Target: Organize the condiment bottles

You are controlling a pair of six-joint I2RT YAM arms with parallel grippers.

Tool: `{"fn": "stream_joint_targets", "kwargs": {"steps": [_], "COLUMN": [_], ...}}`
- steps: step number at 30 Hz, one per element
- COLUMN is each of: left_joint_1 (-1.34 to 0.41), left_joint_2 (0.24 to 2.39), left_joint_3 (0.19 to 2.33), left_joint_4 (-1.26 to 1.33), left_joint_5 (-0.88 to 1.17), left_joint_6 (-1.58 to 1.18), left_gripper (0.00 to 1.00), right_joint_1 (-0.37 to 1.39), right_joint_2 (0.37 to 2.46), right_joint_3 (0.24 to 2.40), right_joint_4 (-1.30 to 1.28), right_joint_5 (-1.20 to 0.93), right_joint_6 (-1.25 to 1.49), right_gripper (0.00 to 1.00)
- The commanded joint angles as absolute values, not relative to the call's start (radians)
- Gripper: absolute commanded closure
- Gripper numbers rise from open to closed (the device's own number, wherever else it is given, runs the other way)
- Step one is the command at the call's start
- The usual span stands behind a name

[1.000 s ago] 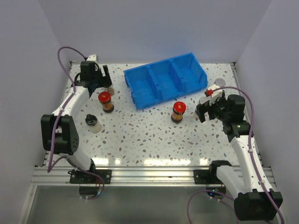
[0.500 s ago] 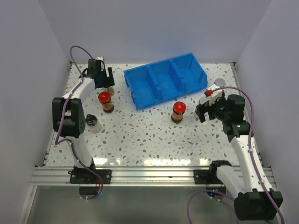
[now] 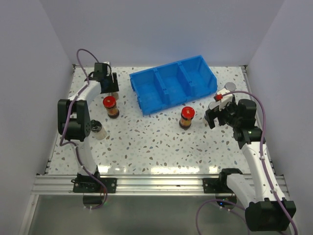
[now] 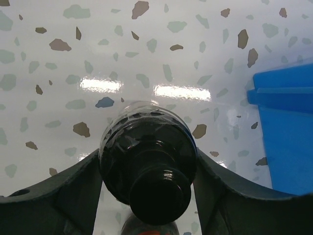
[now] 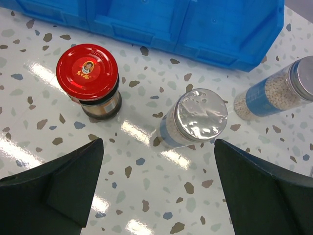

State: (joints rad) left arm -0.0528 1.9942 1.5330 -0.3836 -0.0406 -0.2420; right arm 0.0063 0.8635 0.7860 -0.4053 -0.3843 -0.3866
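Jars: six, all standing on the table [image 3: 146, 147] outside the blue bin [image 3: 173, 83].
Red-capped jars: two; one jar [image 3: 111, 105] left of the bin, one jar [image 3: 187, 116] just in front of it.
Black-capped jars: two; one jar [image 4: 146, 171] clenched in your left gripper [image 3: 109, 84] beside the bin's left end, one jar [image 3: 97, 129] farther left.
Silver-capped jars: two off the bin's right front corner; one jar [image 5: 200, 115] whole, one jar [image 5: 276, 90] cut off by the frame edge.
Right gripper [image 5: 159, 147]: spread wide, holding nothing.
Hidden: from above, one silver cap [image 3: 228, 88] is partly covered.
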Motion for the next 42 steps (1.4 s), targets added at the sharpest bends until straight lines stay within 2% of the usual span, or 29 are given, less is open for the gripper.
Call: {"fn": "stream_joint_targets", "kwargs": {"steps": [1,2,5,11,20,30,42], "left_joint_1": [-0.049,-0.049,-0.052,-0.092,-0.233,-0.327,-0.368], "left_joint_2": [1.945,1.933,1.869,1.730,1.752,2.021,2.118], "left_joint_3": [1.568,1.565,1.546,1.542,1.715,2.008,1.991], "left_joint_4": [-0.368,-0.364,-0.330,-0.262,-0.305,-0.425,-0.430], "left_joint_5": [-0.064,-0.063,-0.055,-0.063,0.008,0.106,0.089], "left_joint_6": [-0.206,-0.203,-0.202,-0.190,-0.209,-0.258,-0.233], "left_gripper": [0.63,0.72,0.86,0.99,1.00,1.00,1.00], "right_joint_1": [0.008,0.008,0.006,0.006,0.008,0.008,0.008], "right_joint_2": [0.857,0.856,0.851,0.853,0.854,0.857,0.861], "right_joint_3": [0.822,0.822,0.821,0.819,0.818,0.818,0.816], "right_joint_4": [-0.405,-0.408,-0.407,-0.405,-0.405,-0.403,-0.403], "right_joint_5": [-0.379,-0.379,-0.377,-0.382,-0.382,-0.377,-0.376], "right_joint_6": [-0.399,-0.399,-0.400,-0.400,-0.403,-0.407,-0.407], "right_gripper": [0.02,0.01,0.02,0.01,0.01,0.01,0.01]}}
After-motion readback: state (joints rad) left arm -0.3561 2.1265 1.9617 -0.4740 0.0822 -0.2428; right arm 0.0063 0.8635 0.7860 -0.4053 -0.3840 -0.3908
